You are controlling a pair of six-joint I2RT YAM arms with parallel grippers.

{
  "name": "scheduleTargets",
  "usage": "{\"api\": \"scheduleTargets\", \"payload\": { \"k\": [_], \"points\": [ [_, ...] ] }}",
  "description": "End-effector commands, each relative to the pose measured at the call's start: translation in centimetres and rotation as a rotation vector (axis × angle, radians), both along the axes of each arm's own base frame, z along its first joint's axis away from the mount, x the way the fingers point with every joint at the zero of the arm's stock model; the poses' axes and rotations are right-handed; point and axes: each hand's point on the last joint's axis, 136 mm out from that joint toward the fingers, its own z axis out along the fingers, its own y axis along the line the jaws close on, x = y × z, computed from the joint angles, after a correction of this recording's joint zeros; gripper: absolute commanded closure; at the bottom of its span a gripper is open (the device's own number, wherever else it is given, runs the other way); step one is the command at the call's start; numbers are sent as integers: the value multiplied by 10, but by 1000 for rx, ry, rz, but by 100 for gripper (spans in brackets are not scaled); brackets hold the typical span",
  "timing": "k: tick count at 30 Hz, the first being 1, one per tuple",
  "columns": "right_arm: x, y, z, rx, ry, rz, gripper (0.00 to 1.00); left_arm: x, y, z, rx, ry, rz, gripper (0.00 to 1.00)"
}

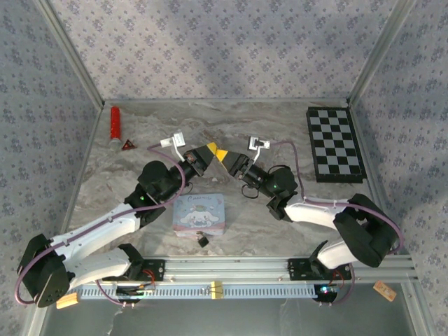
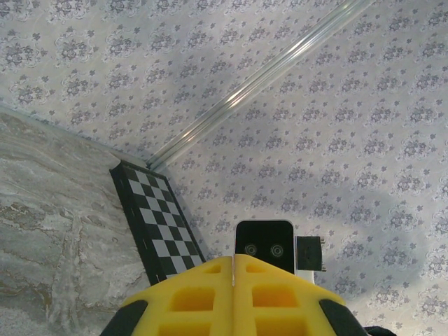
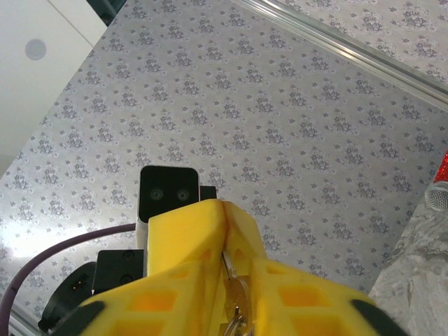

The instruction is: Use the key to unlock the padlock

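The key [image 3: 236, 297], a small metal piece with a ring on its head, sits between the yellow fingers of my right gripper [image 3: 231, 273], which are still part open around it. Its thin blade runs up into the seam of my left gripper's fingers [image 3: 189, 231], which are shut tight. From above, the left gripper [image 1: 210, 149] and the right gripper [image 1: 222, 155] meet tip to tip above the middle of the table. In the left wrist view the left gripper [image 2: 233, 257] shows no gap. The padlock [image 1: 203, 240], tiny and black, lies on the table apart from both grippers, just in front of the tin.
A pastel cartoon tin [image 1: 199, 212] lies near the front centre. A red cylinder [image 1: 115, 124] and a small red triangle [image 1: 128, 145] sit at the back left. A folded chessboard [image 1: 334, 143] lies at the back right. Patterned walls enclose the marble table [image 1: 105, 182].
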Motion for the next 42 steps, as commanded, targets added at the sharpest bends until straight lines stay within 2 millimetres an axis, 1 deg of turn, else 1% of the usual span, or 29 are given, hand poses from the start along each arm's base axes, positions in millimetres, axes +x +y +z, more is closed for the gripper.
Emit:
{"api": "scheduleTargets", "payload": {
  "k": [1,4,10,13,18,23,33,40,42],
  "points": [
    [0,-3,12,35,-29,0,70,-5,4,16,-39,-41,6,100],
    [-1,-3,11,33,-26,1,71,-4,4,16,-37,-43,10,100],
    [-2,-3,9,28,-26,3,76,-4,7,16,-40,-43,22,100],
    [-3,-2,6,24,-21,3,77,-2,11,12,-50,-32,40,100],
    [-4,0,4,19,-18,7,79,-3,12,11,-45,-32,45,100],
    [-6,4,7,21,-22,24,80,-3,11,11,-49,-32,41,100],
    [-6,9,1,13,-7,40,80,-2,11,7,-49,-25,42,100],
    [-5,7,1,15,-8,35,85,-3,11,7,-49,-24,40,100],
    [-5,8,2,14,-8,38,88,-2,11,6,-48,-22,40,100]
  ]
}}
